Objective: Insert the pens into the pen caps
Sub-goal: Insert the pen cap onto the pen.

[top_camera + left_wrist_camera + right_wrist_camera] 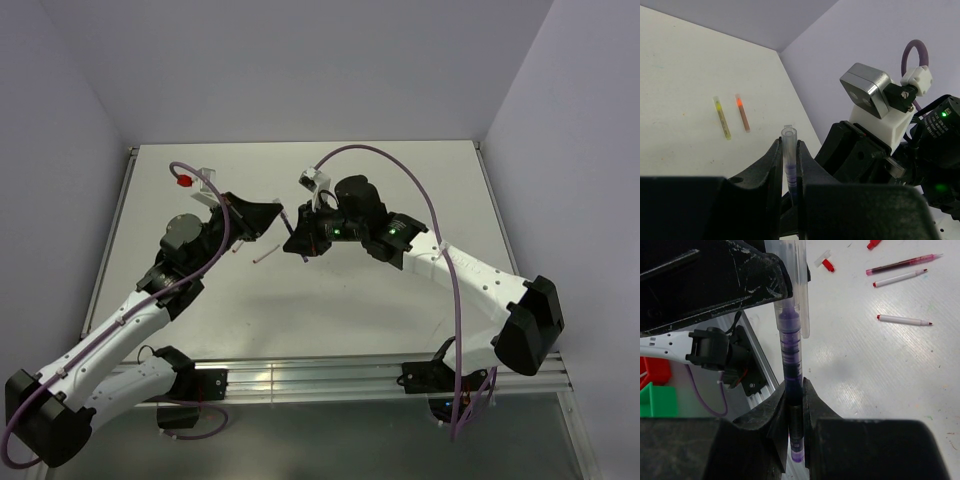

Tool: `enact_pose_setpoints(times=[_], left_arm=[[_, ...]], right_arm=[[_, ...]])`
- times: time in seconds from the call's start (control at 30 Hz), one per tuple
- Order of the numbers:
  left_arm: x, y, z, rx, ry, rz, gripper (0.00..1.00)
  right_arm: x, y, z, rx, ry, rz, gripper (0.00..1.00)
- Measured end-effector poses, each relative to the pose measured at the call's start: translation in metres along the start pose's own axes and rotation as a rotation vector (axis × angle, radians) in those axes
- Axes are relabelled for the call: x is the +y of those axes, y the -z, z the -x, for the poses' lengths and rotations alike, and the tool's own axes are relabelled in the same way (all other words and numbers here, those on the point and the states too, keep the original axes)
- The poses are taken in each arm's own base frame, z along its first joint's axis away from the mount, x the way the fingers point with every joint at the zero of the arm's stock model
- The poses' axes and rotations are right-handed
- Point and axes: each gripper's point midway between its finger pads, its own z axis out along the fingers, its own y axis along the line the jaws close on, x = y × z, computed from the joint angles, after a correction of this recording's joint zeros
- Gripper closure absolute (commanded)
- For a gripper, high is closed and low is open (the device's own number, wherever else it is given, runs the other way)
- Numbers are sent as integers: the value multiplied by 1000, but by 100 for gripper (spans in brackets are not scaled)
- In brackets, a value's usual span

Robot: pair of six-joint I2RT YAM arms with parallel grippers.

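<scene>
Above the middle of the table (400, 190), both arms meet with their grippers close together, raised off the surface.

The right gripper (794, 395) is clamped narrow on a purple pen (791, 355). The barrel runs straight up between the two black fingers (812, 405), and its lower end pokes out below them.

The left gripper (789, 150) is pinched tight on a clear cap (789, 136). The cap stands upright between the fingers, its open end at the bottom and purple showing inside it. In the right wrist view the pen's upper end sits inside the cap's mouth, in line with it; I cannot tell how deep it goes.

Loose items on the table:
- A yellow-green pen (721, 117) and an orange-brown pen (742, 112) lie side by side, near each other but apart.
- A dark red pen (902, 264) lies flat, with a white pen (900, 278) just below it, both slanted the same way.
- A second white pen (904, 320) with red ends lies further down, apart from those two.
- A small red cap (827, 264) lies flat left of the dark red pen, with a pale piece against it.

None of these touch either gripper.
</scene>
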Motion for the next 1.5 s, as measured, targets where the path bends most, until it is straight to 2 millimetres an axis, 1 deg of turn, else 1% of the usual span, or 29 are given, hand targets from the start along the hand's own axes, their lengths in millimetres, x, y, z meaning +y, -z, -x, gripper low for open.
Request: enact_pose_setpoints(times=[0.47,0.7,0.9,1.37,1.5], left_arm=[[-6,7,-1,-23,-16,-64,100],[-21,16,4,-75,-24,-169,100],[-29,23,6,-105,-31,-238,100],[-60,39,16,-145,-64,-388,100],[-68,44,15,-141,-75,-434,100]], right_arm=[[7,2,-1,6,8,30,100],[20,10,5,-13,28,79,100],[30,13,6,-13,42,125,100],[56,28,17,-61,97,241,100],[64,34,17,-70,114,279,100]])
